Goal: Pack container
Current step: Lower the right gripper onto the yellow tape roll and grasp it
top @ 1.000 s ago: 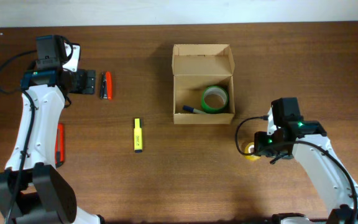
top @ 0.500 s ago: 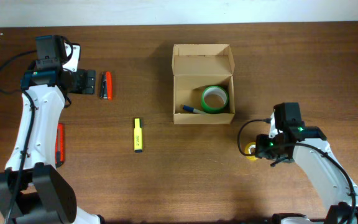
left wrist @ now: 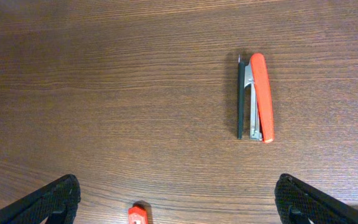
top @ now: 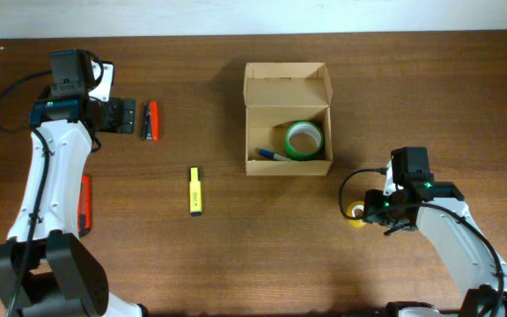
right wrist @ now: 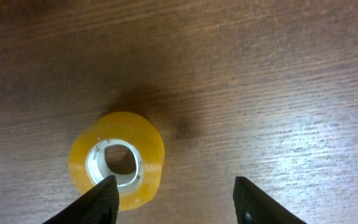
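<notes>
Container (top: 288, 86): sits on the table (top: 236, 255) just toward 12 o'clock of the table's middle in the overhead view, with its opening facing up.
Container lid: the flap is thrown back on the 12 o'clock side, with its hinge along that edge.
Container axis: with the flap out, the whole footprint runs 12 to 6. The tray alone looks close to square, a little longer from 9 to 3.
Inside the container: a green tape roll (top: 304, 140) lies flat toward the 3 o'clock wall. A blue pen (top: 271, 155) lies by the 6 o'clock wall, pointing roughly 10 to 4.
Right gripper (top: 365, 210): at 4 o'clock of the container, low over a yellow tape roll (top: 354, 212). Its jaws stand apart with bare wood between them and clamp nothing.
Right wrist view: one finger (right wrist: 101, 199) overlaps the roll's near edge, and most of the roll lies outside the gap.
Left gripper (top: 127, 116): at 9 o'clock of the container, spread wide and empty.
Orange stapler (top: 151, 121): just at 3 o'clock of the left gripper, lying 12 to 6.
Yellow highlighter (top: 195, 191): at 8 o'clock of the container, lying 12 to 6.
Orange-handled tool (top: 84, 204): far out at 8 o'clock, beside the left arm.
</notes>
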{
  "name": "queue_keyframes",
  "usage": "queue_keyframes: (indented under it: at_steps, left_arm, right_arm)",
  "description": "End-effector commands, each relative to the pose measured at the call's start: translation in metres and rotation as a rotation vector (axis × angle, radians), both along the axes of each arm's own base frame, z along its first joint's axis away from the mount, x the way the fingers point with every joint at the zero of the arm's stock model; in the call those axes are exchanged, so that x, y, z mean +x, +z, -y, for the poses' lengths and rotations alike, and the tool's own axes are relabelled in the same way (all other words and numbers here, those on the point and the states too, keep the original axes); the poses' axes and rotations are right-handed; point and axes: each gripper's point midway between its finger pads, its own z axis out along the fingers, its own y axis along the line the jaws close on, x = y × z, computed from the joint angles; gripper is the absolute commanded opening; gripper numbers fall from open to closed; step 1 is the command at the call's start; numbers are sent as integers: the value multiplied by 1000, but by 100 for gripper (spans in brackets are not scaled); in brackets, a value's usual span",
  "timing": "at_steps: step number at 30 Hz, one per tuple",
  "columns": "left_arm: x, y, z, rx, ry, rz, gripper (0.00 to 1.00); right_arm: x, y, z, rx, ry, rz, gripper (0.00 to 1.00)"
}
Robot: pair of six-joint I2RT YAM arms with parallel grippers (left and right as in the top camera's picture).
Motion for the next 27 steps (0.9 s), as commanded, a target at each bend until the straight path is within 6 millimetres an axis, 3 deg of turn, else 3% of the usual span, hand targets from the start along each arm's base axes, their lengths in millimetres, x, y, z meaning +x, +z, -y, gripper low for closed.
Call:
queue_keyframes:
  at_steps: [1, 16, 21, 27]
  left_arm:
    - [5, 4, -3, 11, -5, 10, 100]
    - [5, 4, -3, 11, -5, 10, 99]
    - [5, 4, -3, 11, -5, 10, 100]
    - [5, 4, -3, 11, -5, 10, 99]
  right_arm:
    - [-2, -8, 2, -2, -17, -27, 59]
    - [3, -28, -2, 28, -12, -63, 59]
    - [0, -39, -2, 30, -13, -100, 54]
    - [2, -43, -2, 31, -13, -102, 24]
